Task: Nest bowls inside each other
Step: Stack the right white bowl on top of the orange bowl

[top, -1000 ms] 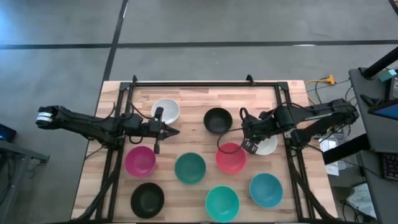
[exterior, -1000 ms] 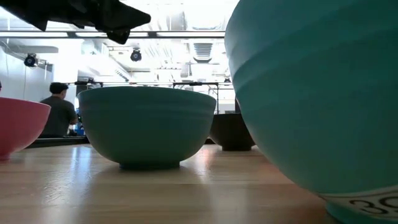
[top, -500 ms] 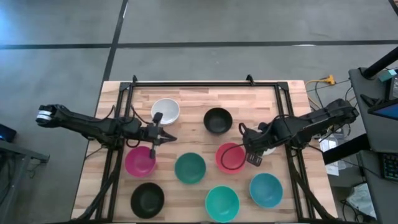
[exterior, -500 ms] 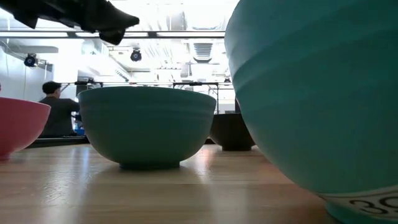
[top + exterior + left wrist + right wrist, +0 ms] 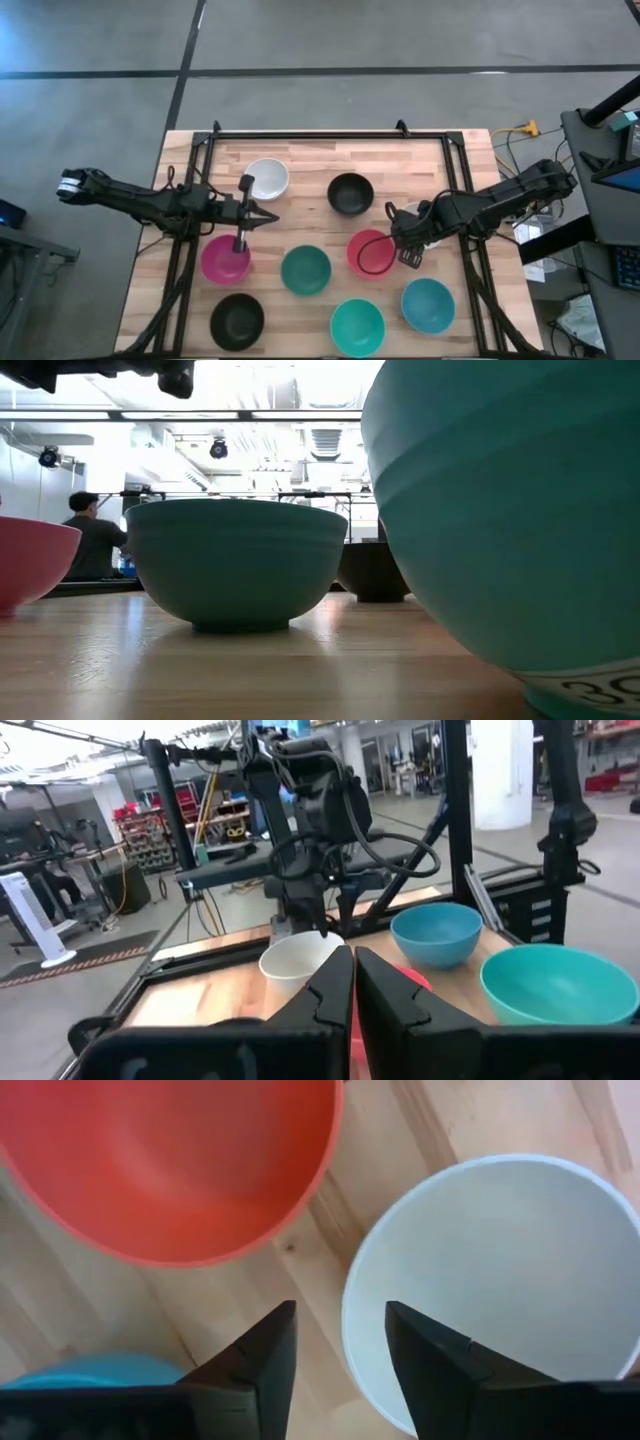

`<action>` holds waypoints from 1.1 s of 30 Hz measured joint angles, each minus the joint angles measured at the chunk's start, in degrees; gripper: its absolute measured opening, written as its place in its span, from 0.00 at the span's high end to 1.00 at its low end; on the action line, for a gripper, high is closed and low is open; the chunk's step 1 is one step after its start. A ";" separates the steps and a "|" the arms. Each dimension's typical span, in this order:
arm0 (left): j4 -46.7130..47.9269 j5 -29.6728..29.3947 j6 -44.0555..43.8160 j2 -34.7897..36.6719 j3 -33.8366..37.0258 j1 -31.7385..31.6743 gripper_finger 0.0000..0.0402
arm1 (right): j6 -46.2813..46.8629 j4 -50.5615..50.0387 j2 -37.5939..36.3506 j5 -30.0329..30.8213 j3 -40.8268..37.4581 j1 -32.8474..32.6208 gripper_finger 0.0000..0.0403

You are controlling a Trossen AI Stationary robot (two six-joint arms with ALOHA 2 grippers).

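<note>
Nine bowls stand on their bases on the wooden table (image 5: 300, 150): white (image 5: 266, 178), black (image 5: 350, 193), magenta (image 5: 225, 258), dark teal (image 5: 305, 270), red-pink (image 5: 372, 253), black (image 5: 237, 320), turquoise (image 5: 357, 326), blue (image 5: 428, 304), and a second white one (image 5: 428, 215), partly under my right arm. My left gripper (image 5: 272, 215) is shut and empty, above the table between the far white bowl and the magenta one. My right gripper (image 5: 340, 1312) is open at the second white bowl (image 5: 500, 1280), beside the red-pink bowl (image 5: 170, 1160). My right gripper points down at the second white bowl's rim (image 5: 350, 1315) on the side nearest the red-pink bowl. One finger (image 5: 430, 1360) stands over the bowl's inside, the other (image 5: 265, 1360) outside it. I cannot tell whether either finger touches the rim.
A black metal frame (image 5: 320, 135) runs round the table's far and side edges. The bowls stand close together, with narrow strips of bare wood between them. A person (image 5: 90, 540) shows in the room beyond the table.
My left gripper has risen a little, still shut. My right gripper has moved a little toward the near edge, coming beside the red-pink bowl.
</note>
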State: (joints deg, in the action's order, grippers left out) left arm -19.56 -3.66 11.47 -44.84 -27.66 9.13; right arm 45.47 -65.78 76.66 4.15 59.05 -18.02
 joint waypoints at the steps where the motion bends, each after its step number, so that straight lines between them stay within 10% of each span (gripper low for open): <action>1: -0.54 -0.02 0.45 -0.54 0.00 0.00 1.00 | 0.55 0.52 0.00 0.02 -0.43 0.01 0.64; 33: -10.00 0.33 -2.12 -7.50 -0.15 5.72 1.00 | 7.65 7.91 0.28 -0.14 -10.96 0.04 0.71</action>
State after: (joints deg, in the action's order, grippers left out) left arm -29.56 -3.33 9.34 -52.34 -27.81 14.85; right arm 53.12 -57.87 76.95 4.01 48.09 -17.98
